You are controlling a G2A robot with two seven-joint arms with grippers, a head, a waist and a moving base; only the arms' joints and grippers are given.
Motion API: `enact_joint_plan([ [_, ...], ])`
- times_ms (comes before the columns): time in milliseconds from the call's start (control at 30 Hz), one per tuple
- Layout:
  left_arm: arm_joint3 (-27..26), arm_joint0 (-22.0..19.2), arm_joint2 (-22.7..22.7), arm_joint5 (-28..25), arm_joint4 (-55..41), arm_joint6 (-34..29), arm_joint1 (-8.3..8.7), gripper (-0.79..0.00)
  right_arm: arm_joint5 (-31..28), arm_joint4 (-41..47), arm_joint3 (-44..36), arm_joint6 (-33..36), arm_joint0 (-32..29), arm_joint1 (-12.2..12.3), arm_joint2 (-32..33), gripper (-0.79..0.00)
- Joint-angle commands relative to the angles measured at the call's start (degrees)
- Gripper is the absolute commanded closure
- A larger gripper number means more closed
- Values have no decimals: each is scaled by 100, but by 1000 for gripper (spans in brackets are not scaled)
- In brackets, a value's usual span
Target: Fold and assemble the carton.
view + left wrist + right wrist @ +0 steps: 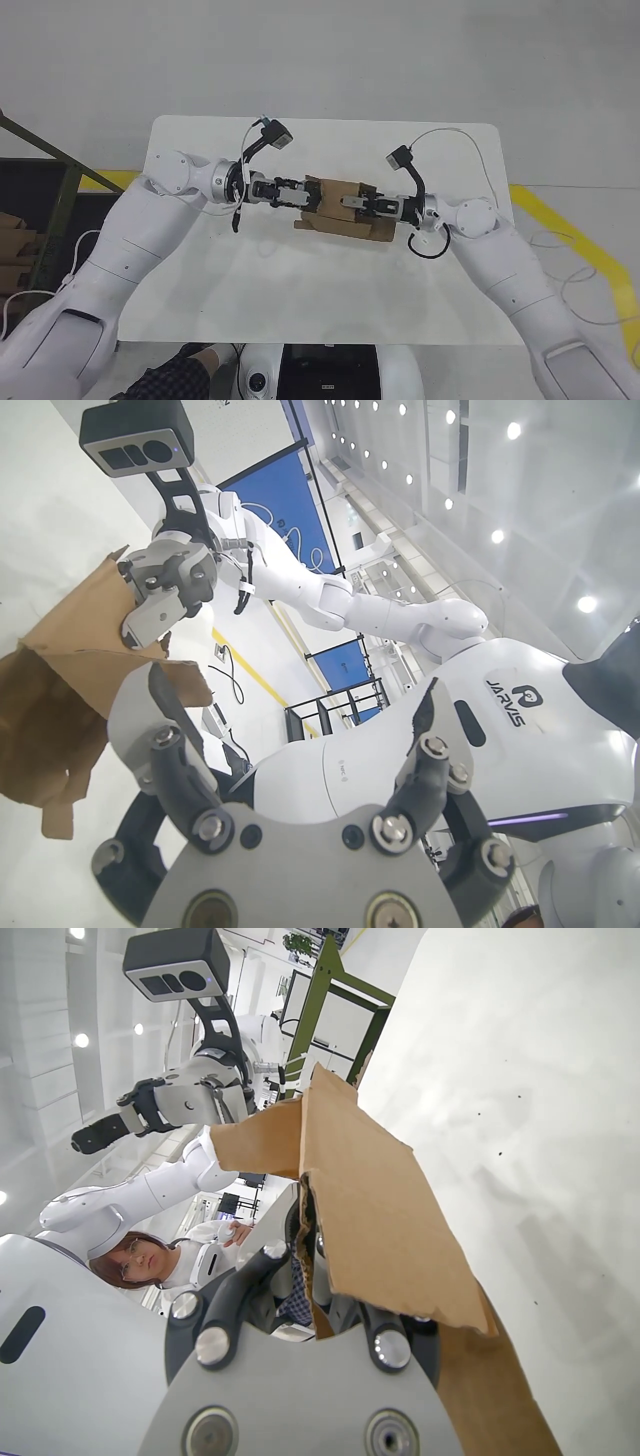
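White table (200,280), the brown carton (335,208) at its middle between the two arms, partly folded with flaps loose and edges ragged; can't tell if it rests on the top or is held just off it. Right gripper (350,203) comes in from the robot's right and is clamped on the carton's near end. In the right wrist view the cardboard (375,1208) edge runs straight down between the right gripper's (305,1228) closed-in fingers, one panel standing up from them and another bent across. The left wrist view shows the same pinch from farther off, the right gripper (145,610) biting the carton's (50,710) upper edge. Left gripper (300,193) sits at the carton's other end, spread wide and gripping nothing. In its own view, the left gripper (295,685) has one finger (170,700) just beside a loose flap and the other well clear. From the right wrist view the left gripper (100,1133) is beyond the carton, apart from it.
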Motion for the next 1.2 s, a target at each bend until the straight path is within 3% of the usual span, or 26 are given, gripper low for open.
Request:
enact_joint_plan([
  [0,27,-35,65,-13,66,14,-25,-785,5,-30,-53,-10,-23,1,11,0],
  [600,238,-255,419,-125,397,126,-215,-785,102,-197,-418,31,-226,12,118,0],
  [1167,294,90,-141,-152,141,153,-82,-785,-9,48,-402,222,-307,67,454,0],
])
